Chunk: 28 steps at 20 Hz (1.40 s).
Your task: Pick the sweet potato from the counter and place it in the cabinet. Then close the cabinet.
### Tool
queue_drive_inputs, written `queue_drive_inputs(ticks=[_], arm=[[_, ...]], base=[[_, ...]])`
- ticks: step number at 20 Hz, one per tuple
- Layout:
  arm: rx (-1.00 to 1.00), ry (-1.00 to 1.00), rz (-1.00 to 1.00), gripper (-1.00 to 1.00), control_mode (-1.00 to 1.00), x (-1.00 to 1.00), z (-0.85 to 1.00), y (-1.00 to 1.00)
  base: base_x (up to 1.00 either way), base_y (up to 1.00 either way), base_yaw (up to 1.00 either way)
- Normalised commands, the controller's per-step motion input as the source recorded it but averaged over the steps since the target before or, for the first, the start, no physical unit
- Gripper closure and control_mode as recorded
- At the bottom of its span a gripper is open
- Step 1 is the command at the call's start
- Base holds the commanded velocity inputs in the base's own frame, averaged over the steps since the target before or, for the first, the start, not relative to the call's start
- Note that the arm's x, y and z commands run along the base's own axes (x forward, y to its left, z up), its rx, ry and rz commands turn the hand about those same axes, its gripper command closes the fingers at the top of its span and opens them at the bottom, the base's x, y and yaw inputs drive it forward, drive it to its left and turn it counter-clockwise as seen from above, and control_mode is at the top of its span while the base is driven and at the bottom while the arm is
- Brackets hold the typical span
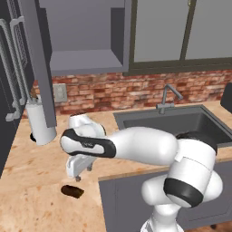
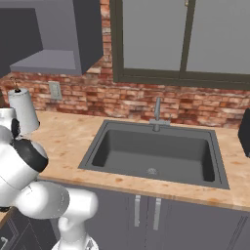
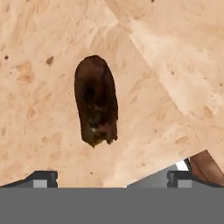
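The arm was glossy white, built of fat rounded links like swollen tubes, with black bands ringing the joints. One dark band wrapped the bulging elbow, another ran along the forearm near the wrist and carried faint pale lettering, too small to read. The hand was a white block ending in small dark finger tips, squared and grey-faced.

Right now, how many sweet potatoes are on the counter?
1. The sweet potato lies on the counter near its front edge, just below the end effector and apart from it. The arm could hide another behind it.
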Motion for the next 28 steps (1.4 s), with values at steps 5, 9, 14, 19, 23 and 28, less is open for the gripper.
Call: queue_drive_inputs(ticks=[5,9,14,19,23,28], arm=[[0.05,0.00,0.11,-1.00,-1.00,0.00,-0.29,0.29],[0.07,0.00,0.07,-1.00,-1.00,0.00,-0.32,0.13],[0.02,0.00,0.03,-1.00,-1.00,-0.07,-0.37,0.01],[0.00,0.00,0.01,-1.00,-1.00,-0.01,-0.35,0.15],[0.00,0.00,0.00,-1.00,-1.00,-0.01,-0.23,0.12],[0.00,0.00,0.00,-1.00,-1.00,0.00,-0.28,0.04]], base=[[0.00,0.00,0.00],[0.00,0.00,0.00],[0.00,0.00,0.00],[0.00,0.00,0.00],[0.00,0.00,0.00],[0.00,0.00,0.00]])
